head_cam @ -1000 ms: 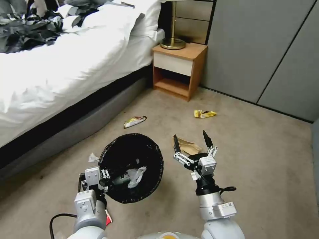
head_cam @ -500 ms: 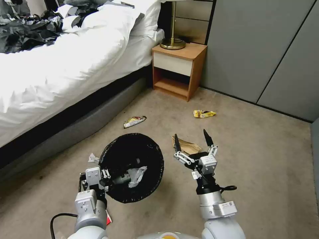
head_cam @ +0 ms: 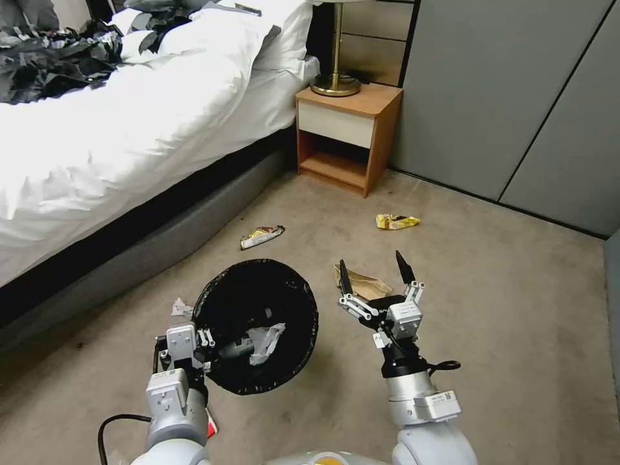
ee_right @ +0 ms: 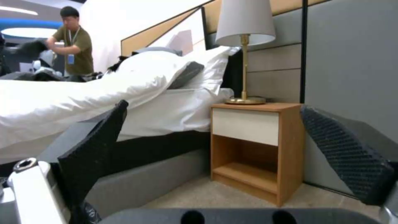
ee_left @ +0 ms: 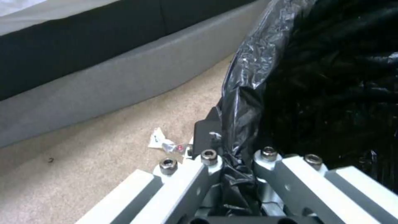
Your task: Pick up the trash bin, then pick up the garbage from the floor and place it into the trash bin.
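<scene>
The trash bin point(head_cam: 255, 326), lined with a crinkly black bag, hangs tilted above the floor point(head_cam: 516, 323) with its mouth towards me. My left gripper point(head_cam: 205, 341) is shut on its near rim, and the left wrist view shows the left gripper point(ee_left: 233, 149) pinching the bag's folded edge point(ee_left: 248, 93). Crumpled clear plastic point(head_cam: 263, 342) lies inside. My right gripper point(head_cam: 371, 266) stands open, fingertips up, just in front of a brown paper bag point(head_cam: 363, 284) on the carpet. Its two black fingers point(ee_right: 95, 155) are spread wide. Other garbage: a yellow wrapper point(head_cam: 397, 221), a red-white wrapper point(head_cam: 261, 236), a white scrap point(head_cam: 181, 308).
A bed point(head_cam: 116, 129) with white bedding runs along the left, its grey base point(head_cam: 161, 239) near the bin. A wooden nightstand point(head_cam: 349, 135) with a brass lamp point(head_cam: 337, 81) stands at the back. Grey wall panels point(head_cam: 516, 97) close the right. Open carpet lies to the right.
</scene>
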